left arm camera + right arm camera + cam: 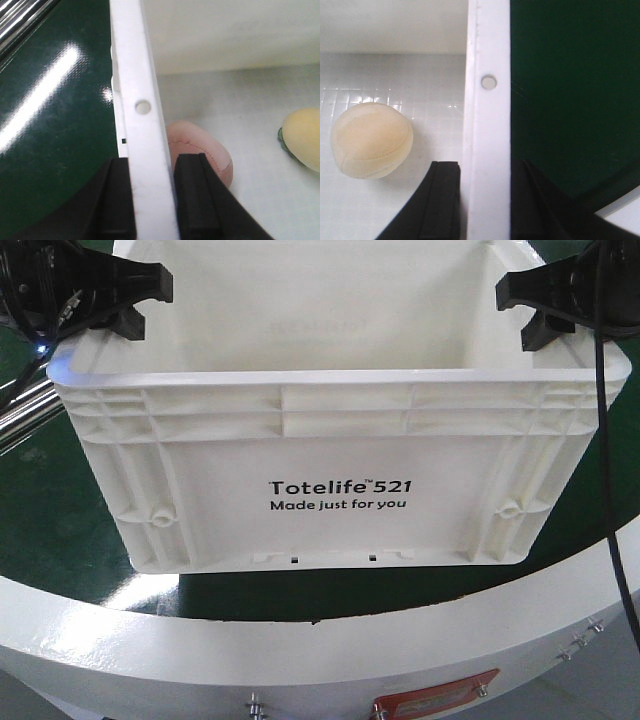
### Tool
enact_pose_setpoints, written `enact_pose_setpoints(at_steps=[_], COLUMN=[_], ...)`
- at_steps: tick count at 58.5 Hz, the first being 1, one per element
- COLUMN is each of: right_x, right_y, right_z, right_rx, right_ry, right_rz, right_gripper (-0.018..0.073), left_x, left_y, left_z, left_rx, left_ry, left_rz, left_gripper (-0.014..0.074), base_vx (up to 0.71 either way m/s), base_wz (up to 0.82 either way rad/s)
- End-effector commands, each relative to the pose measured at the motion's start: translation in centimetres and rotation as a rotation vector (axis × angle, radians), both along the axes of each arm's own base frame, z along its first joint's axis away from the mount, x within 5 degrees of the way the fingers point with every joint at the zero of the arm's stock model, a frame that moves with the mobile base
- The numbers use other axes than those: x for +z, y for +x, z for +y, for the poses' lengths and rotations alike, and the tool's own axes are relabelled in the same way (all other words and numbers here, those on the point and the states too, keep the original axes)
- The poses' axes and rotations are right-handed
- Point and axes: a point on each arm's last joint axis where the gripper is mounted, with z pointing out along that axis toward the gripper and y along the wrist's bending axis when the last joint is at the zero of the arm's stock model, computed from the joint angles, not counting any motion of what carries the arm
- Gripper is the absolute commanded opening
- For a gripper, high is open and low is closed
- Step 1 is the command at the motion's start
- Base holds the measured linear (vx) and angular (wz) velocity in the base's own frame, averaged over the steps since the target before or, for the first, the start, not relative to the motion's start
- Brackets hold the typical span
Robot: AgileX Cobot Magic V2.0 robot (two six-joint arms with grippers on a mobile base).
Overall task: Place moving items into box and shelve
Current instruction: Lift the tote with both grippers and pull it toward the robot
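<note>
Front view: the box (340, 490) is held up above the green table (60, 530), long axis 9 to 3, left gripper (140, 305) at 10, right gripper (520, 315) at 2. Left wrist: jaws pinched tight on the rim (142, 75), pink ball (200, 150) just inside, yellow ball (305, 142) further toward 3. Right wrist: same pinch, yellow ball at 9. Guessing both arms gotta carry it together.

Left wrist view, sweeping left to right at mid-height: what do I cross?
Green tabletop → box rim → pinkish-brown ball → pale yellow ball, cut by the right edge.
</note>
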Motion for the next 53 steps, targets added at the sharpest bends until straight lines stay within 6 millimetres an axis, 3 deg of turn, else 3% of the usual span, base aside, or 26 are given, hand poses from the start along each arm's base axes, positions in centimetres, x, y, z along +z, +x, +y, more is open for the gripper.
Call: enact_pose_setpoints(at_steps=[1,53], right_x=[3.05,3.01], right_y=[-0.50,-0.54], right_z=[-1.30,-1.31], right_rx=[-0.016,-0.016], right_ry=[-0.062,-0.064], right_rz=[-0.190,-0.183], right_gripper=[-0.0001,-0.0001], left_x=[3.82,3.77], left_y=[-0.85,-0.83], left_z=[1.02,1.01], left_rx=[-0.001,-0.001], left_ry=[0.001,0.002], left_rz=[-0.225,-0.221], left_gripper=[-0.0001,-0.0001], base_vx=[0.00,0.00], base_wz=[0.00,0.00])
